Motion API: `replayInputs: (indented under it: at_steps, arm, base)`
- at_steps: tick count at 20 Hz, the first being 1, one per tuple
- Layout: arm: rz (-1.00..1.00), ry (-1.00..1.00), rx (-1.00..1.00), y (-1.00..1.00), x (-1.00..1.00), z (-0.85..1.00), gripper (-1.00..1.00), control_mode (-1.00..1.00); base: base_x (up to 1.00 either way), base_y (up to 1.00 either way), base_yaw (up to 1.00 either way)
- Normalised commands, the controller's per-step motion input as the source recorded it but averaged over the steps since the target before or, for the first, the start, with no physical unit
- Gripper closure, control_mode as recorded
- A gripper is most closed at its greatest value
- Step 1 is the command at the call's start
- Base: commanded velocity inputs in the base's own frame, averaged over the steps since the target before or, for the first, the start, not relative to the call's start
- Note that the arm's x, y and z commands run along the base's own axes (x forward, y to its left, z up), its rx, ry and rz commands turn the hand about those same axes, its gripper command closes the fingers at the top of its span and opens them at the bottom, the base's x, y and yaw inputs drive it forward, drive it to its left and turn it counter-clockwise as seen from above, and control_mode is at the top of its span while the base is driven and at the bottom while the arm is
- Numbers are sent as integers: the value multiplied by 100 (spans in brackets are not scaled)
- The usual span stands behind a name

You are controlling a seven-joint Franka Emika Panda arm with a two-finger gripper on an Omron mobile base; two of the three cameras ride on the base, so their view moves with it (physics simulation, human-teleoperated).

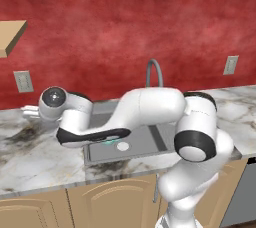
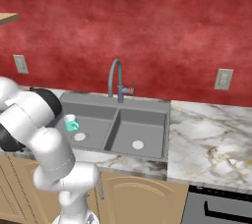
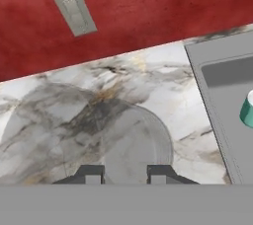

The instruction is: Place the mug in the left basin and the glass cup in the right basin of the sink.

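- The mug (image 2: 71,123) is teal-green with a pale inside.
- The sink (image 2: 114,104) is matte dark grey, with a round white drain in each basin.
- The tap (image 2: 117,81) is grey.
- The glass cup (image 3: 118,145) is see-through and greyish.
- The counter (image 3: 123,86) is white marble veined with grey and brown.
- The wall (image 2: 147,26) is mottled red.
- The outlet plate (image 3: 74,11) is pale grey.
- The cabinet doors (image 1: 55,207) are light tan.
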Motion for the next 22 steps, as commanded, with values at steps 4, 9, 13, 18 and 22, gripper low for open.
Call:
replayInputs:
  at_steps: [4, 9, 13, 18, 22]
  arm:
    - [-11, 0, 0, -61, -2, 1, 100, -100]
    - [-8, 0, 0, -70, -5, 2, 100, -100]
    - [-5, 0, 0, -67, -1, 5, 100, -100]
    - [-2, 0, -1, -58, 0, 0, 100, -100]
    - [-1, 0, -5, -52, 0, 0, 100, -100]
  base:
    - [0, 0, 0]
    - [0, 0, 0]
    - [0, 0, 0]
    - [0, 0, 0]
    - [0, 0, 0]
